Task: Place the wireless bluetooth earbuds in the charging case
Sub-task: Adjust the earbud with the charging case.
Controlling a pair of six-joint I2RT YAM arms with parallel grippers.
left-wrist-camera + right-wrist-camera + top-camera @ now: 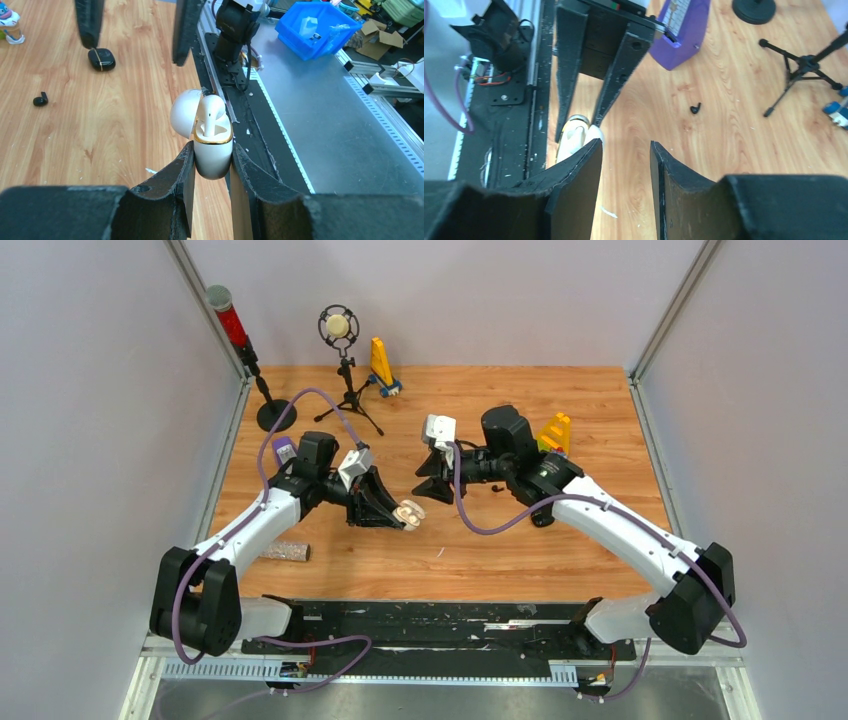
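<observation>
Then | left gripper [212, 148] clamped on the white charging case [214, 162], lid flipped back | white earbud [212, 112] sat stem-down in the case, just beyond that gripper's tips | right gripper [625, 144] faced it close by, jaws narrowly apart, holding nothing | black earbud [40, 99] lay on the bench [100, 135], well apart from both grippers

Boxed in on three sides by plain pale grey walls [90, 390]. Braced at the far corners by slanting metal posts [190, 275]. Floored with a light wood-grain table [560, 410], evenly and softly lit. Edged nearest by a scuffed black plate [430, 625]. Past that edge, in the left wrist view: grey metal bench [325, 125], blue bin [310, 30], cardboard box [372, 40].
</observation>
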